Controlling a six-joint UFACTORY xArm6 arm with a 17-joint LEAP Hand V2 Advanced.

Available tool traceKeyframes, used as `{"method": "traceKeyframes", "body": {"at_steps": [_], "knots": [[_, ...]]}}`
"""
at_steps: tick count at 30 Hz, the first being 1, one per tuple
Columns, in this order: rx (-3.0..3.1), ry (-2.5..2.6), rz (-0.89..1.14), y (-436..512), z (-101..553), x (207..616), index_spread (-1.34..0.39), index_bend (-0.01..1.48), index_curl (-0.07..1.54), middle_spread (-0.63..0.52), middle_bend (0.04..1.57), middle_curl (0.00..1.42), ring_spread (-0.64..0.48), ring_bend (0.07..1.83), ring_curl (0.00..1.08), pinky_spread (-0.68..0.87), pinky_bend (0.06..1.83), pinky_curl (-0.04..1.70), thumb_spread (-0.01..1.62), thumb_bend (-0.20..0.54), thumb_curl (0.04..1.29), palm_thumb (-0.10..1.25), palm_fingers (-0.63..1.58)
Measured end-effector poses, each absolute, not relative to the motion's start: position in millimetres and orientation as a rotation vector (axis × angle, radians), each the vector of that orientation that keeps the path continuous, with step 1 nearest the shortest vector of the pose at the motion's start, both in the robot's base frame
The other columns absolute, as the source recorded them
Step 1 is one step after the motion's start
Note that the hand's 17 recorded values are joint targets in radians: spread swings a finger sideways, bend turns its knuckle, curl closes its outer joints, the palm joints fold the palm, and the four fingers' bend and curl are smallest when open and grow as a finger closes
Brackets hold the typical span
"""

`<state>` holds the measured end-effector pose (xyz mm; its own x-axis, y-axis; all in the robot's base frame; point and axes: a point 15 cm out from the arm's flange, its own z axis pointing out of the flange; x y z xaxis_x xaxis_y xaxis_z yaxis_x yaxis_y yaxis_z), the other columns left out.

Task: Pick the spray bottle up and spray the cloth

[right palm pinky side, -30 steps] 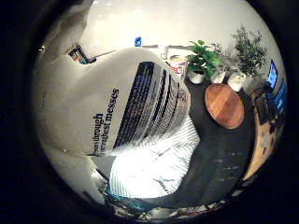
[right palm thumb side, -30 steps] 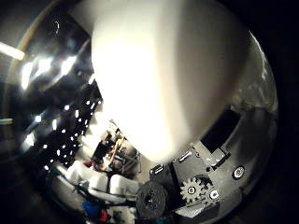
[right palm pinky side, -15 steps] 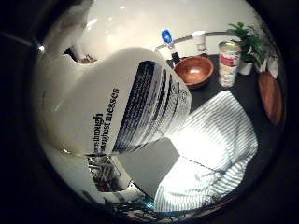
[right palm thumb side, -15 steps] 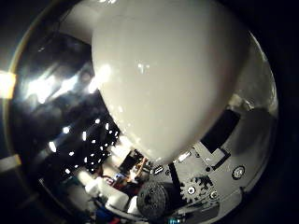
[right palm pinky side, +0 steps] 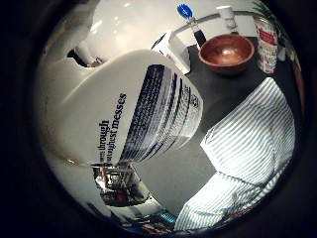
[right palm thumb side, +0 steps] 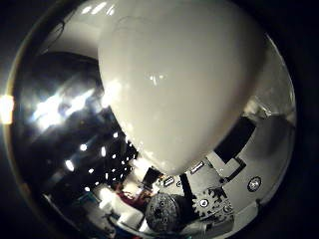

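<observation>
The robot hand (right palm thumb side: 219,199) shows only as geared and white parts at the edge of the thumb-side view; whether its fingers are curled round anything cannot be told from these pictures. What is plain is that the spray bottle (right palm pinky side: 124,119) lies right against the palm: its white body fills most of both palm views, the printed label turned toward the little-finger side and the rounded bare shoulder bulging over the thumb side. It appears lifted clear of the bench (right palm pinky side: 173,173), since dark surface shows beneath and beyond it with no contact visible.

Just out from the bottle, on the bench, lies the striped cloth (right palm pinky side: 252,139), spread flat with a fold across it. It sits near the bottle's label end, apart from it, and closer to the robot hand than anything else on the bench. The bottle's long axis seems to run across the palm, slanting toward the cloth; its nozzle is not in view, so which way the spray would go cannot be read. That is the relation the spraying turns on, as I judge it: the head must point at the cloth before the trigger is squeezed.

Farther out, beyond the cloth, stand a wooden bowl (right palm pinky side: 227,52), a tin can (right palm pinky side: 266,42) beside it, and a blue-headed brush (right palm pinky side: 187,15) near the wall.
</observation>
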<state>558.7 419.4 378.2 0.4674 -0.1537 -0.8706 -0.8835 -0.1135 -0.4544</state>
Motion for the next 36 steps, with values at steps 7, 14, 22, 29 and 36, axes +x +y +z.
{"method": "traceKeyframes", "body": {"at_steps": [7, 14, 22, 29, 36], "knots": [[-1.577, 0.899, 0.920, 448, 344, 539, -0.21, 1.19, 0.78, -0.15, 1.30, 0.86, -0.25, 1.28, 0.88, -0.24, 0.95, 1.52, 0.83, -0.017, 0.84, 0.98, 1.09], [-1.565, 0.858, 1.088, 481, 315, 506, -0.20, 1.19, 0.79, -0.15, 1.30, 0.86, -0.25, 1.26, 0.87, -0.24, 0.93, 1.49, 0.89, -0.031, 0.82, 0.91, 1.09], [-1.578, 0.841, 1.115, 494, 305, 501, -0.20, 1.14, 0.75, -0.15, 1.24, 0.82, -0.23, 1.25, 0.80, -0.27, 0.90, 1.35, 1.03, -0.025, 0.63, 0.88, 1.14], [-1.591, 0.840, 1.109, 494, 303, 500, -0.21, 1.05, 0.72, -0.14, 1.20, 0.79, -0.21, 1.25, 0.72, -0.31, 0.88, 1.21, 1.03, -0.022, 0.55, 0.87, 1.14], [-1.635, 0.832, 1.099, 491, 300, 495, -0.23, 0.83, 0.70, -0.16, 1.13, 0.76, -0.20, 1.22, 0.66, -0.39, 0.83, 1.09, 1.02, -0.025, 0.50, 0.84, 1.04]]}}
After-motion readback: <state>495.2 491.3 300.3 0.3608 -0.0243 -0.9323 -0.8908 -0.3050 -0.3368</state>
